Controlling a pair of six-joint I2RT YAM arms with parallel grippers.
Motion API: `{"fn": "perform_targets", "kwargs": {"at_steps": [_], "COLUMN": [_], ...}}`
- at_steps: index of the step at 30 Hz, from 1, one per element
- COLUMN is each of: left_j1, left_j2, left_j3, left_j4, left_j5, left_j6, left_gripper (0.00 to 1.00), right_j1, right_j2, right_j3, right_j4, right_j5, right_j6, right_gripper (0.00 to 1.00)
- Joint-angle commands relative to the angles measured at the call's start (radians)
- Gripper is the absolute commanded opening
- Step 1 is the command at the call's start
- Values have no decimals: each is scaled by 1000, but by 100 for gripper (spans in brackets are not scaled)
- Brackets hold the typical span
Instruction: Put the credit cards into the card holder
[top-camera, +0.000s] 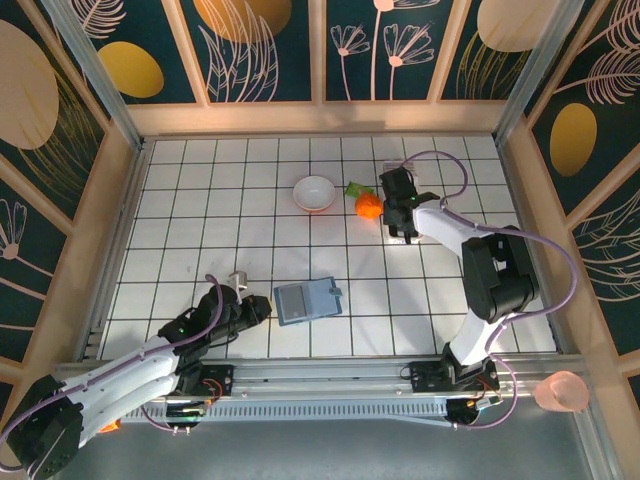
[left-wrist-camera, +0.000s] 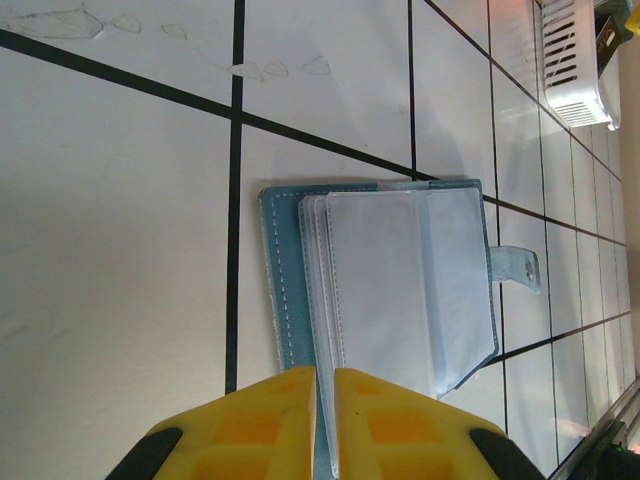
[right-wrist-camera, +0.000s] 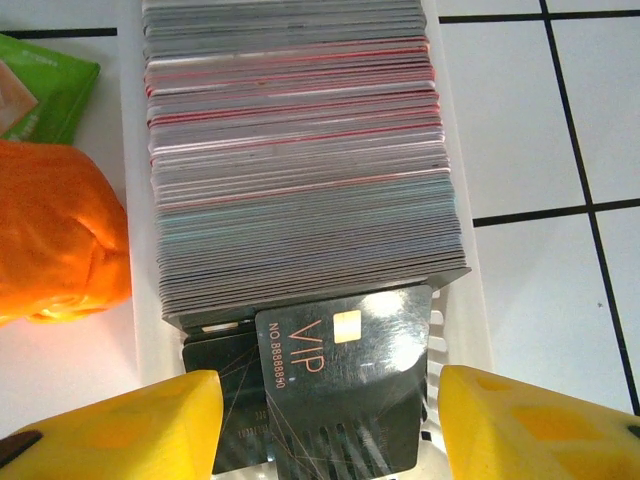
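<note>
The teal card holder (top-camera: 308, 300) lies open on the tiled table, its clear sleeves (left-wrist-camera: 400, 280) fanned upward. My left gripper (left-wrist-camera: 323, 420) is slightly open, at the holder's left side (top-camera: 262, 308). The credit cards (right-wrist-camera: 300, 150) stand edge-on as a thick grey, white and pink stack in a white slotted tray (right-wrist-camera: 475, 300). A black VIP card (right-wrist-camera: 345, 380) leans against the front of the stack. My right gripper (right-wrist-camera: 330, 435) hangs over that tray (top-camera: 400, 222), open, one yellow finger on each side of the black card with gaps between.
An orange soft object (right-wrist-camera: 55, 240) and a green packet (right-wrist-camera: 45, 85) lie just left of the tray. A white bowl (top-camera: 315, 192) sits further left. A small silver object (top-camera: 238, 281) is near my left arm. A pink cup (top-camera: 562, 392) stands off the table at front right.
</note>
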Motion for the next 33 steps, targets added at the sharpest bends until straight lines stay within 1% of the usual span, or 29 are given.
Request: {"fn": "perform_targets", "kwargs": {"at_steps": [1, 8, 12, 17, 23, 27, 30, 33], "left_j1": [-1, -1, -1, -2, -1, -1, -1, -1], "left_j2": [-5, -3, -1, 2, 16, 23, 24, 19], "left_j3": [-12, -11, -10, -11, -5, -11, -7, -7], "left_j4": [19, 19, 19, 24, 31, 45, 39, 37], "left_j5": [16, 15, 16, 15, 16, 22, 22, 23], "left_j6": [-13, -15, -16, -16, -17, -22, -19, -20], "left_gripper": [13, 13, 13, 13, 12, 12, 12, 12], "right_j1": [-3, -5, -5, -6, -2, -2, -4, -5], "right_j2": [3, 36, 63, 88, 80, 76, 65, 65], "right_j3": [-22, -30, -28, -28, -30, -32, -39, -38], "right_j4": [-14, -1, 2, 12, 20, 33, 54, 56], "right_j5": [-12, -3, 38, 57, 117, 114, 64, 74], "right_j6": [-20, -33, -44, -51, -44, -28, -16, -1], "right_gripper": [59, 59, 59, 57, 58, 58, 60, 61]}}
